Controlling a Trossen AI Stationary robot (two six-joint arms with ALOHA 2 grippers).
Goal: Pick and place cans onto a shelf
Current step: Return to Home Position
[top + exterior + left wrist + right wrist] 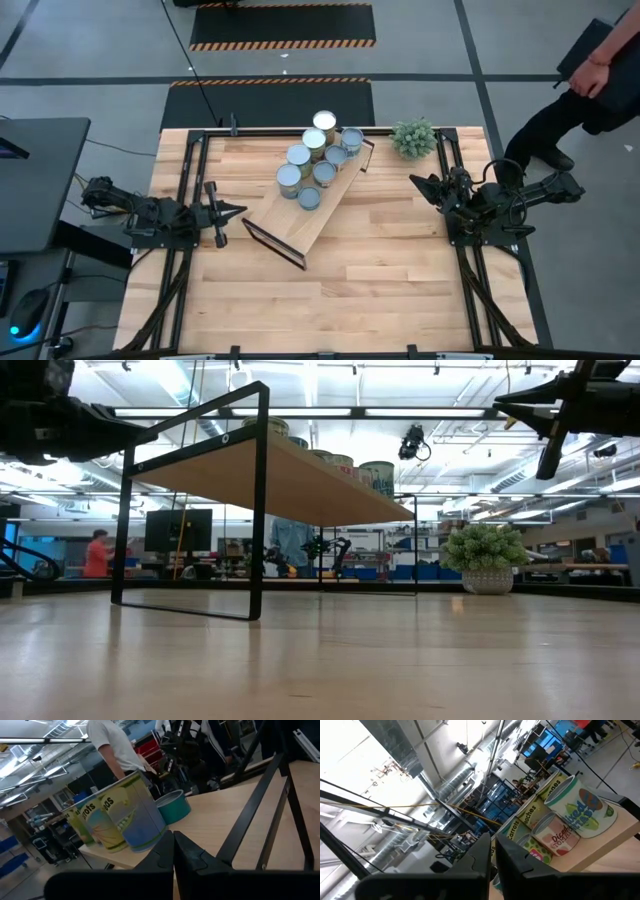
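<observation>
Since the cans (pixel 323 172) all stand on the shelf (pixel 297 228), eight of them bunched at the end nearest the surface's far edge, what remains is a clean retreat. Doing it well means disturbing nothing. The shelf lies slantwise across the far middle of the surface (pixel 380 285), its near end bare. The left gripper (pixel 240 210) sits toward the left edge, fingers together on nothing. It points at the black frame at the shelf's near end, close to it but apart. The right gripper (pixel 416 182) sits toward the right edge, fingers likewise pressed together and empty. It is aimed at the shelf and well apart from it, with the potted plant (pixel 414 137) near it by the far right corner.

For the left arm, my judgement is that any remaining travel should run straight back toward the left edge, away from the frame. A sideways swing at this height could clip it, jolt the board and topple the tins, which stand touching or nearly so. For the right arm, drawing back toward the right edge without drifting toward the far edge avoids brushing the plant. Both should move slowly and level, fingers closed so nothing snags. A person (pixel 560 115) stands beyond the far right corner, off the surface, so the right arm's fold should not reach out that way.
</observation>
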